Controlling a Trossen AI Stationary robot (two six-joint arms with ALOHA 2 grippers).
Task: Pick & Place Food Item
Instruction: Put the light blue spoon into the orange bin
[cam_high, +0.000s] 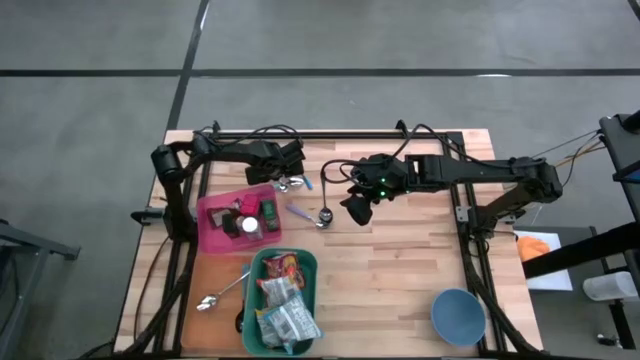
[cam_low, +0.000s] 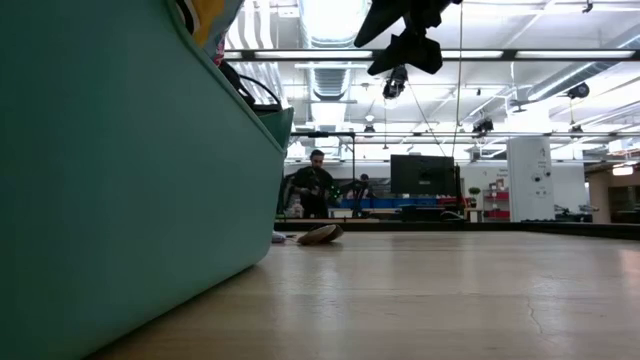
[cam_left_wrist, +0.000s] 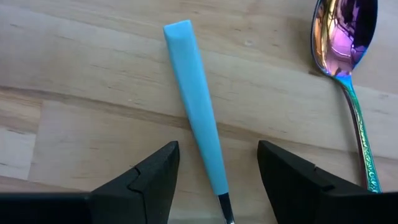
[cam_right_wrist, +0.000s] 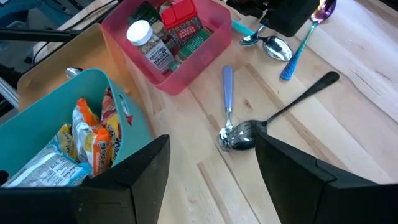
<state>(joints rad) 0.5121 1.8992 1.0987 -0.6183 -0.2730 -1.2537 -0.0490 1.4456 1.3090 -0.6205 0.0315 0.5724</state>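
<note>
Food packets (cam_high: 284, 300) fill the teal bin (cam_high: 310, 262) at the worktop's (cam_high: 400, 270) near edge, beside a pink bin (cam_high: 205, 210) of jars, while both tools, left (cam_left_wrist: 217, 165) over a blue-handled utensil (cam_left_wrist: 194, 106) and right (cam_right_wrist: 211, 158) above spoons (cam_right_wrist: 239, 138), stand open and empty.

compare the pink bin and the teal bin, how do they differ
The pink bin sits nearer the left arm; the teal bin sits nearer the table's front edge. The pink bin holds bottles and small jars; the teal bin holds snack packets. Both are open plastic bins, side by side.
</note>
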